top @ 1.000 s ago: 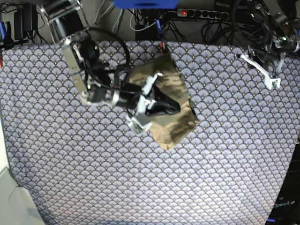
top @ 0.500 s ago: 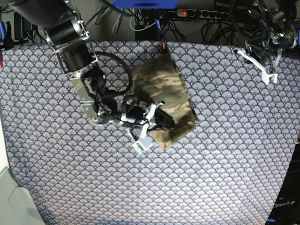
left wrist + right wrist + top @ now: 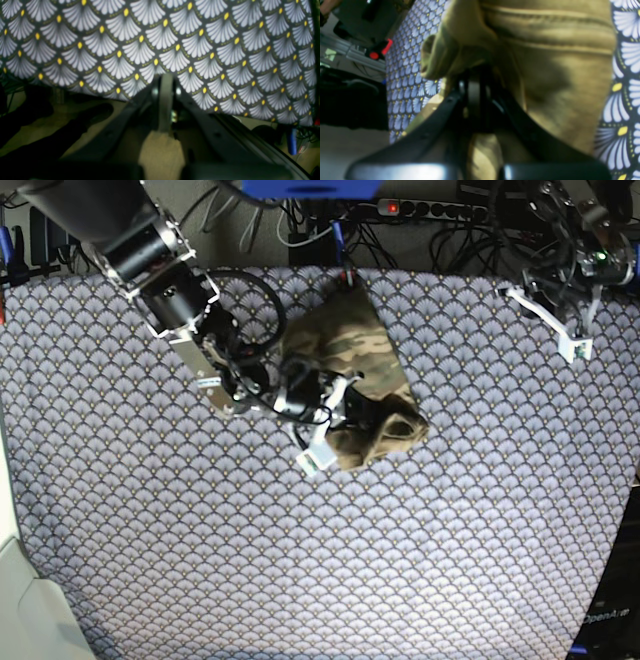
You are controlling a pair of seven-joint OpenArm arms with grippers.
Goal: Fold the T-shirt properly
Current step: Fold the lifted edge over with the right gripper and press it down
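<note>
Right gripper (image 3: 345, 412) pinches a bunched fold of the camouflage-print cloth T-shirt (image 3: 352, 355).
The shirt lies folded into a compact bundle on the purple scallop-patterned tablecloth (image 3: 300, 560), toward its far middle; behind, the left gripper (image 3: 560, 320), jaws together and empty, hovers near a cable-strewn power strip (image 3: 430, 210).

One shirt, two arms, one covered tabletop.
A single T-shirt (image 3: 360, 370) lies on one tablecloth (image 3: 300, 560) over the tabletop; two arms each carry one gripper: right gripper (image 3: 335, 425), left gripper (image 3: 560, 325); one power strip (image 3: 430, 210) behind.
</note>
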